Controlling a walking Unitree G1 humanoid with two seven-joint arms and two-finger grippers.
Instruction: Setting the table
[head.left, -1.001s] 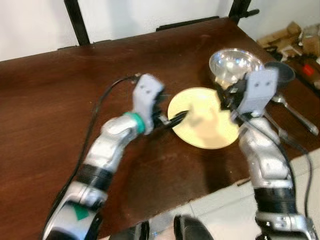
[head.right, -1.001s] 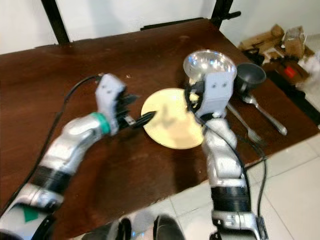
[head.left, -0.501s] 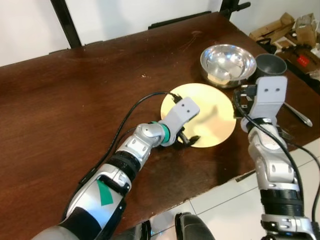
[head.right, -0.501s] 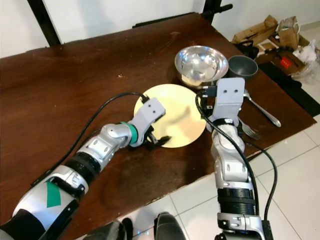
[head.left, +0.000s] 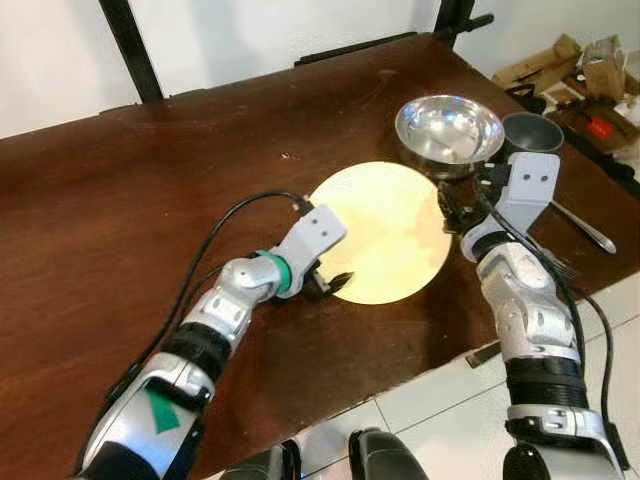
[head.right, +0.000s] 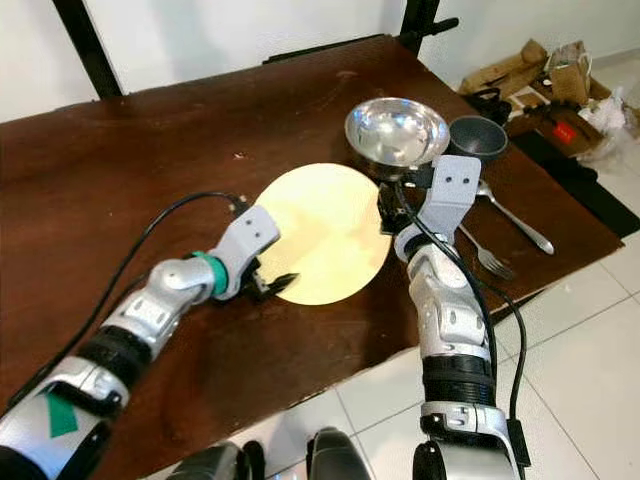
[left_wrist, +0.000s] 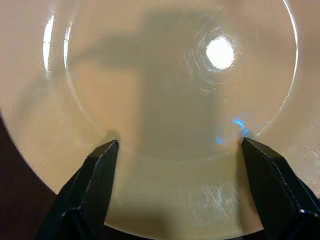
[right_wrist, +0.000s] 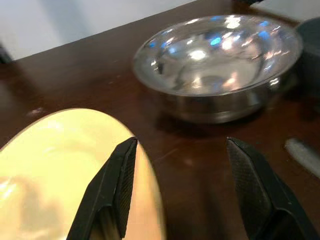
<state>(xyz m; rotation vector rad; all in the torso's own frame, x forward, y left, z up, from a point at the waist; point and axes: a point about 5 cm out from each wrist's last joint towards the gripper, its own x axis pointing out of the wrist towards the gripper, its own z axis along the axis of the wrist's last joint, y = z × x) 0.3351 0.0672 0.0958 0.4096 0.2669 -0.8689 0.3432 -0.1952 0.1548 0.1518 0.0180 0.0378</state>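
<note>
Reaching across the dark brown wooden table (head.left: 120, 200), the left gripper (head.left: 330, 284) sits at the near edge of the round yellow plate (head.left: 385, 225), its two black fingers spread wide. In the left wrist view the fingertips (left_wrist: 102, 165) stand far apart over the plate's glossy rim; they seem to rest on it or just above it, though contact is hard to judge. Nothing is clamped between them.

The right gripper (head.left: 452, 208) hovers at the plate's far-right edge, fingers likewise parted and holding nothing. Its wrist view shows one finger (right_wrist: 112, 190) over the plate's rim and the other over bare wood, with the steel bowl (right_wrist: 220, 60) just beyond.

The plate is flat, smooth and pale yellow, with a shallow raised rim and a bright glare spot seen from the left wrist. It lies near the table's front-right part. The bowl is polished metal, rounded and mirror-like, standing just behind the plate. Beside it is a dark grey cup (head.right: 478, 135), matte and cylindrical. A metal spoon (head.right: 520, 222) and a fork (head.right: 482, 255) lie on the wood to the right of the right arm; the head views show these. Cardboard clutter (head.left: 580, 70) sits on the floor past the table's corner.
</note>
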